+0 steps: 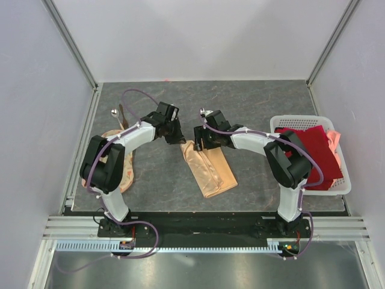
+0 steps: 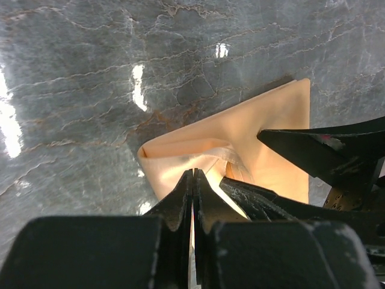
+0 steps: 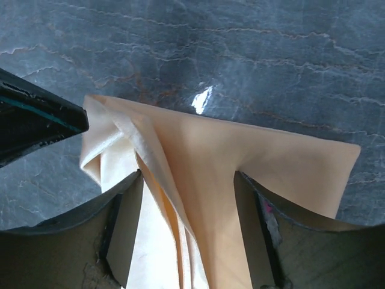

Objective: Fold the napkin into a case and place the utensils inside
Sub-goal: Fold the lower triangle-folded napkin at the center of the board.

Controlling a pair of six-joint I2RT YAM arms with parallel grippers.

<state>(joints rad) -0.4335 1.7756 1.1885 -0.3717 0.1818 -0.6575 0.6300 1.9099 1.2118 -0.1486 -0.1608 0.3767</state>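
One peach-orange napkin (image 1: 212, 173) lies folded into a narrow oblong on the grey marbled table (image 1: 258, 108). Its far end is right under both claws, and the rest runs back from them toward the arm bases.

The left claw (image 2: 193, 180) is pressed together at that far end. Its wrist view shows the two fingers shut above the peach cloth, with the end of the napkin bunched into a raised fold just ahead of the tips.

The right claw (image 3: 187, 176) stands just beside the left claw, on its right, with its fingers spread apart. A creased ridge of the napkin rises between them, and neither finger is squeezing it. A black fingertip of each claw shows at the edge of the other wrist's view.

Well off to the left of the left claw, past its arm, a small silver spoon (image 1: 113, 112) and a thin brown stick (image 1: 124, 115) lie close together on the table. A round cream cloth (image 1: 128, 173) lies partly under the left arm.

Far to the right of the right claw, a white lattice basket (image 1: 340, 188) holds a dark red cloth (image 1: 314, 153) with a pink cloth (image 1: 334, 141) at its far edge.
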